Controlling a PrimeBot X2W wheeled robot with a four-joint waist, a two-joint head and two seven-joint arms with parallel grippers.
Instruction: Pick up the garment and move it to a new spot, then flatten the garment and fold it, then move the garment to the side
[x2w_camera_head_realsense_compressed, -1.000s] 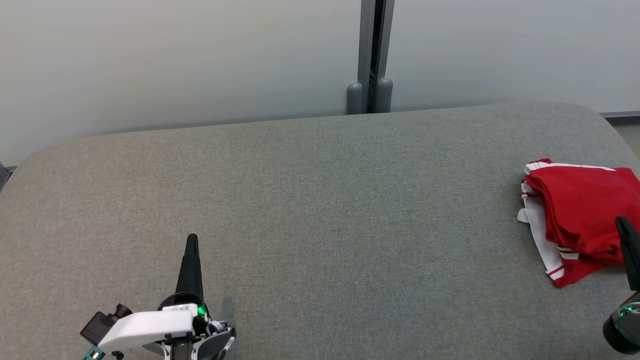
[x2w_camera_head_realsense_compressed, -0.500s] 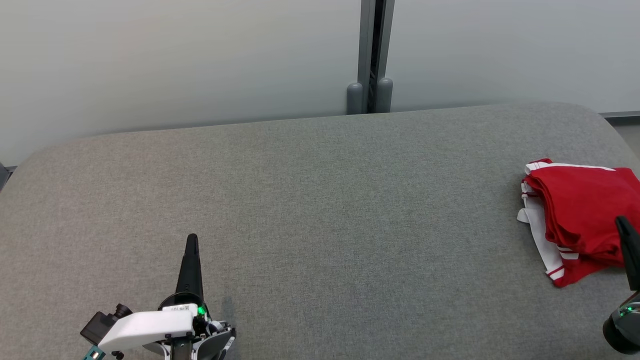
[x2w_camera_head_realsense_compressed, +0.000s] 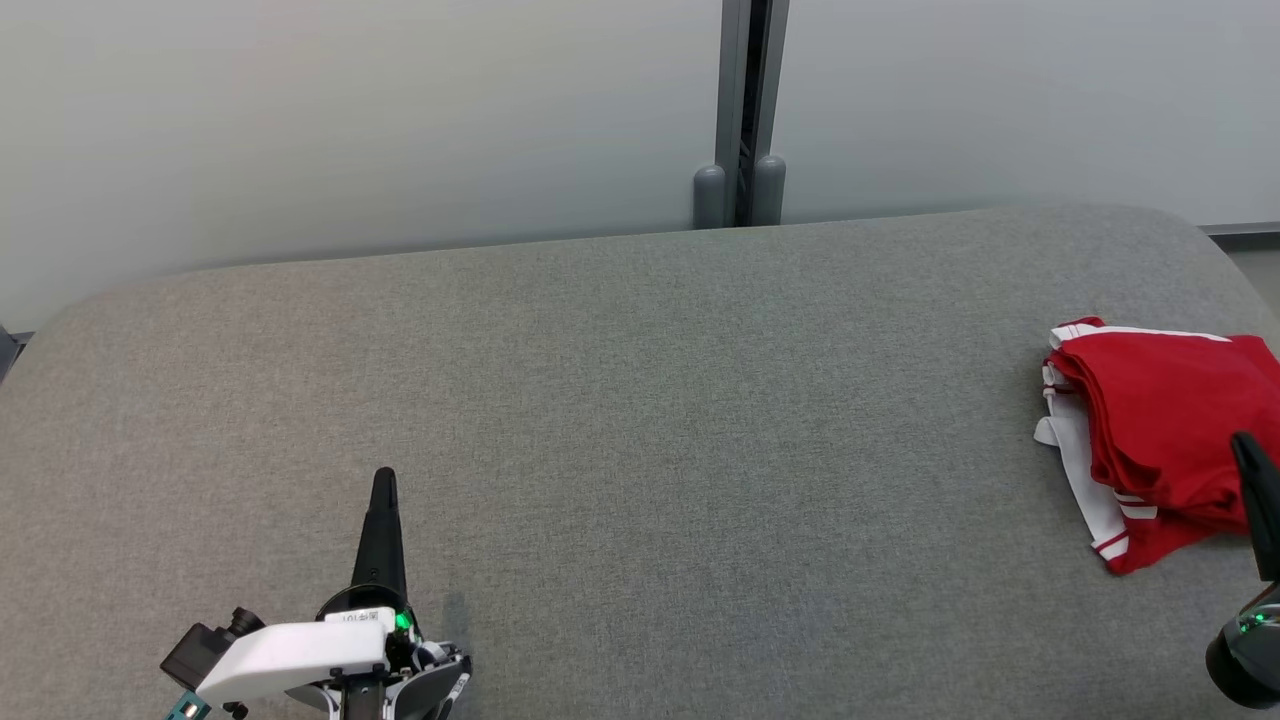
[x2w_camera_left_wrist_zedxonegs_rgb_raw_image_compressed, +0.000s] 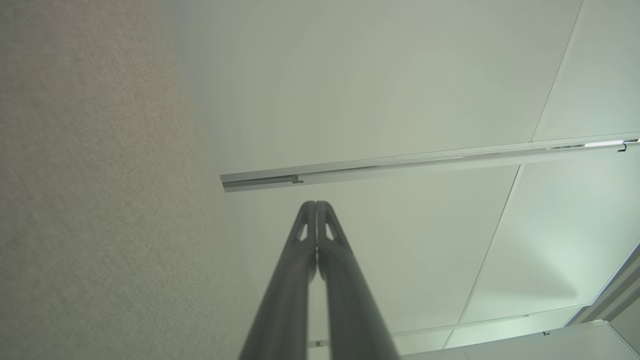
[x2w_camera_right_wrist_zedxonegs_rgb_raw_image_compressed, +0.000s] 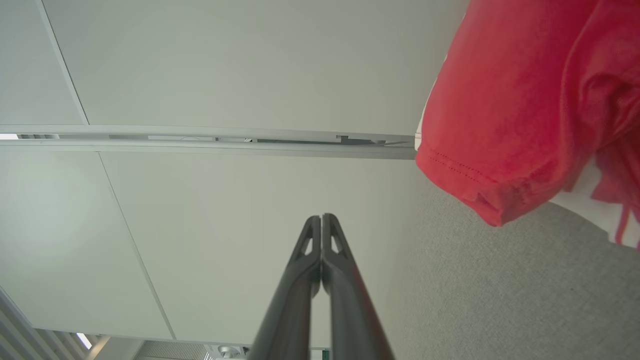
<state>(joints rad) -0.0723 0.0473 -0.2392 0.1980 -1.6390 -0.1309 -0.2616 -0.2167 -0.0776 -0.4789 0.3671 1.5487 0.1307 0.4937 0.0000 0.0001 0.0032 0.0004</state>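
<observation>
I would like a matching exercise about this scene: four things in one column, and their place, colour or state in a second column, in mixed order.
1. garment
2. left end effector
3. right end effector
4. wall post

A. grey, upright at the back
B. shut, lower left of the head view
C. red and white, folded, far right
D. shut, near the garment

Pairs: 1-C, 2-B, 3-D, 4-A.

The left end effector (x2w_camera_head_realsense_compressed: 384, 482) — two long, dark, tapered fingers (x2w_camera_left_wrist_zedxonegs_rgb_raw_image_compressed: 292, 290) — joins a round black collar (x2w_camera_head_realsense_compressed: 340, 602) bearing a green light (x2w_camera_head_realsense_compressed: 402, 622), a white casing (x2w_camera_head_realsense_compressed: 290, 655) and a small black camera block (x2w_camera_head_realsense_compressed: 205, 645); the right end effector (x2w_camera_head_realsense_compressed: 1246, 447) looks alike, green-lit too.
</observation>
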